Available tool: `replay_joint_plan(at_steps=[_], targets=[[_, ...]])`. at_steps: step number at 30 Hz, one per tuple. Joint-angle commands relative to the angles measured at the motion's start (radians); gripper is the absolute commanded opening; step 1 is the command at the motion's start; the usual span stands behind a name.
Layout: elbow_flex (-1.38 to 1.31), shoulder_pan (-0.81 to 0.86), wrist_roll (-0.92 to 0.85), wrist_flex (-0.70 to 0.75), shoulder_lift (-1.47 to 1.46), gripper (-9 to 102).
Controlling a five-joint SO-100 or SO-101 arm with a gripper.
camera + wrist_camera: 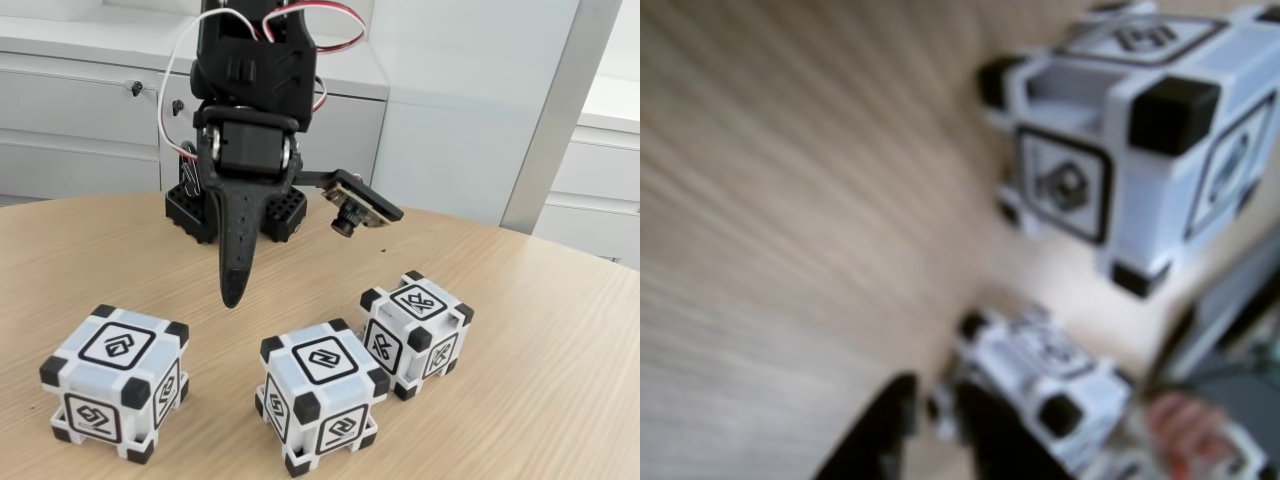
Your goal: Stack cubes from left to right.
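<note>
While three cubes sit on the wooden counter, the black arm hangs above them in the fixed view. Its end effector points down like a long black beak. The tip is in the air, over the bare wood between the left cube and the middle cube. It touches none of them. From this side the two fingers look like one piece, pressed close. In the wrist view, two dark fingertips show at the bottom with a thin gap between them. Nothing is held in that gap.

All three cubes are pale bluish-white with black corners and a black square sign on each face. In the fixed view they lie in a loose row. The left cube stands well apart from the others. The middle cube is at the front, and the right cube is just behind it and to its right, very near it. No cube is on top of another.

A small camera sticks out from the side of the arm. Behind the arm sits a black base block with holes. The wrist view is blurry. It shows one big cube at the top right and another cube lower down, close to the fingertips.
</note>
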Motion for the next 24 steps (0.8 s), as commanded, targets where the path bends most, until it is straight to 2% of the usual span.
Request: replay_joint_plan(at_steps=[1,11,24], targets=[[0.002,-0.006,-0.063,0.025,-0.011,0],[-0.089,-0.009,-0.067,0.023,-0.009,0],[-0.710,-0.012,-0.014,0.025,-0.043,3]])
